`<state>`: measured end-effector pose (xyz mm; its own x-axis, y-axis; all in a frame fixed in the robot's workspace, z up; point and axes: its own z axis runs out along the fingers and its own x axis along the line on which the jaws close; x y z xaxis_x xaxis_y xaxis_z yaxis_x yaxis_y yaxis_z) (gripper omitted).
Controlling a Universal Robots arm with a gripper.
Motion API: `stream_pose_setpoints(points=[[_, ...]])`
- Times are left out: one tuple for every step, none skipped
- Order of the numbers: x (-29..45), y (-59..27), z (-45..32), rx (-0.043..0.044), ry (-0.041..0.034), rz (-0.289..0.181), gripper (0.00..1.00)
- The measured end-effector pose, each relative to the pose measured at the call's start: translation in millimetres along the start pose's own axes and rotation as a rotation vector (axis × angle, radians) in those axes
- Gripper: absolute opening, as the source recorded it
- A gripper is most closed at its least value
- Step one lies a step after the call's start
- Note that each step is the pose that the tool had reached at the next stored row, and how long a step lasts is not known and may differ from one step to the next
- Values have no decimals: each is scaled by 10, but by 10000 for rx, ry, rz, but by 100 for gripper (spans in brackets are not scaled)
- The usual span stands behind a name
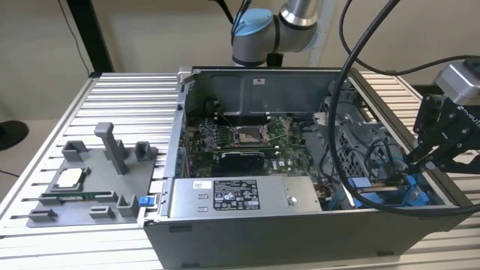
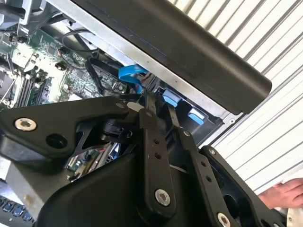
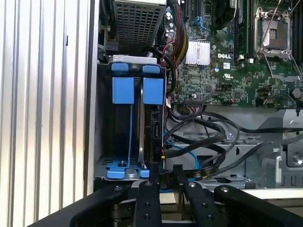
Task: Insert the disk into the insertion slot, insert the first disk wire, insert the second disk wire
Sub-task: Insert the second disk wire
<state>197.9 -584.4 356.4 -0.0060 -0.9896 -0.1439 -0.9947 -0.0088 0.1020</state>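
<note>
Your tool (image 1: 411, 167) hangs over the near corner of the open computer case (image 1: 300, 236), on the exterior view's right. That is where the insertion slot (image 3: 135, 58) sits, close against the case wall. The disk (image 3: 152, 132) is already in the slot. In the first wrist view you see it standing on edge in its blue carrier, in the compartment on the side toward the motherboard (image 3: 222, 71). The compartment beside it, next to the case wall, shows blue plastic fittings.

Your tool is almost closed, its two black fingers (image 3: 146, 189) nearly parallel. In the second wrist view a blue wire (image 2: 129, 73) curves right up to the tips, and the tool looks pinched on that wire's end. Any contact is hidden behind the linkage. The tips are at the near end of the disk, just above its edge; you cannot tell whether the wire's end touches the disk.

A tangle of black cables (image 3: 213, 132) lies between the slot and the motherboard. The silver power-supply box (image 1: 232, 197) fills the near side of the case. On the counter (image 1: 127, 90), at the exterior view's left, a grey parts tray (image 1: 75, 214) sits right next to the case. A person's hand (image 2: 284, 193) rests on the counter beside the case.
</note>
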Motion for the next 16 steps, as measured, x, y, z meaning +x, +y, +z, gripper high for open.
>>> stream_pose_setpoints(points=[[0,0,0,-1,-1,0,100],[0,0,1,-2,-3,0,100],[0,0,2,-2,-7,0,100],[0,0,3,-3,-11,0,100],[1,0,3,-3,-11,0,100],[1,-1,4,-4,-12,-1,100],[1,-1,4,-6,-12,0,100],[1,-1,4,-6,-12,0,100],[1,-1,5,-7,-13,0,100],[1,-1,5,-8,-11,0,100],[2,-1,5,-9,-11,1,100],[2,-1,6,-11,-11,1,100],[2,-1,6,-13,-11,1,100],[2,-1,7,-14,-11,0,100],[2,-1,7,-14,-12,1,100],[2,-1,7,-14,-12,1,100]])
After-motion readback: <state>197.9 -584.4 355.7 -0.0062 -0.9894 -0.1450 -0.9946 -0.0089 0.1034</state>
